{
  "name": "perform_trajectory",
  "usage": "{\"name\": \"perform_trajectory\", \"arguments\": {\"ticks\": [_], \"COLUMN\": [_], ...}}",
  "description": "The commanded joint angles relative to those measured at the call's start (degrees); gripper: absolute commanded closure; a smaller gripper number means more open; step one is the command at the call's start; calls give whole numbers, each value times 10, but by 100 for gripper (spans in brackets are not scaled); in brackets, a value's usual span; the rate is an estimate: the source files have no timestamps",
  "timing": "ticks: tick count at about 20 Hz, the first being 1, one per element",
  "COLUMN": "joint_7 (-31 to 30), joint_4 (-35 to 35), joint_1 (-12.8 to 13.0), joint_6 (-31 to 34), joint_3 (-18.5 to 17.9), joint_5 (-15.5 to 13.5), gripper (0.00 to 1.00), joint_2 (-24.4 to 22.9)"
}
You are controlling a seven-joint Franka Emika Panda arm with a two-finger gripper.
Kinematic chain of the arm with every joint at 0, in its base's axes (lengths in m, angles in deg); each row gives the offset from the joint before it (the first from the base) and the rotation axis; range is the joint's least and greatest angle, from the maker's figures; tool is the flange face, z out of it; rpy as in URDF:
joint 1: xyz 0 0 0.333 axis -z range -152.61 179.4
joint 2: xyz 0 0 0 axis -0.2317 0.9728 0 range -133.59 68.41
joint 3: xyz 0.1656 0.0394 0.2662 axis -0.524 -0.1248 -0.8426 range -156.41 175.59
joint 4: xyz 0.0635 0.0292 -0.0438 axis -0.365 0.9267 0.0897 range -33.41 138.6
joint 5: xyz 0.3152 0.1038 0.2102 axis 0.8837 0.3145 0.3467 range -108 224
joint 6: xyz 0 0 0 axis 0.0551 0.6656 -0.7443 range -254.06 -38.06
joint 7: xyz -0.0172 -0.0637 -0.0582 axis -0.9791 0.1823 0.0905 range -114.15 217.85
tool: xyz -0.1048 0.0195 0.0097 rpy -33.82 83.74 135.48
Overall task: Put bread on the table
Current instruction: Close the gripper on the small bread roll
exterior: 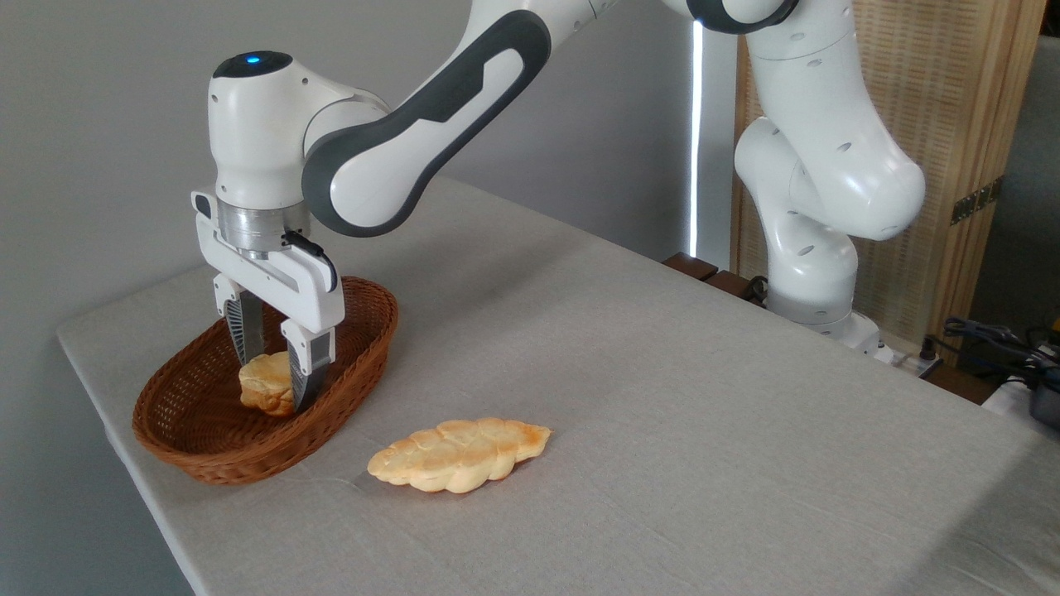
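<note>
The bread, a small lumpy golden-brown bun, lies inside the brown wicker basket at the left end of the table. My gripper reaches straight down into the basket with its jaws apart. One finger stands just behind the bun's left side and the other finger covers its right edge. The bun sits between them and looks to rest on the basket floor.
A longer braided loaf lies flat on the cloth to the right of the basket. The arm's base stands at the far right edge, with cables beyond it. The table's left edge runs close to the basket.
</note>
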Motion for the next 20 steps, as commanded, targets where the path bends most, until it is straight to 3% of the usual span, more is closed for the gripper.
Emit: {"name": "perform_trajectory", "arguments": {"ticks": [1, 2, 4, 20], "joint_7": [-4, -3, -3, -12], "joint_4": [-1, -1, -1, -7], "joint_1": [0, 0, -1, -1], "joint_6": [16, 16, 16, 16], "joint_3": [1, 1, 1, 1], "joint_5": [25, 26, 26, 24], "gripper": [27, 35, 37, 37], "joint_2": [0, 0, 0, -4]}}
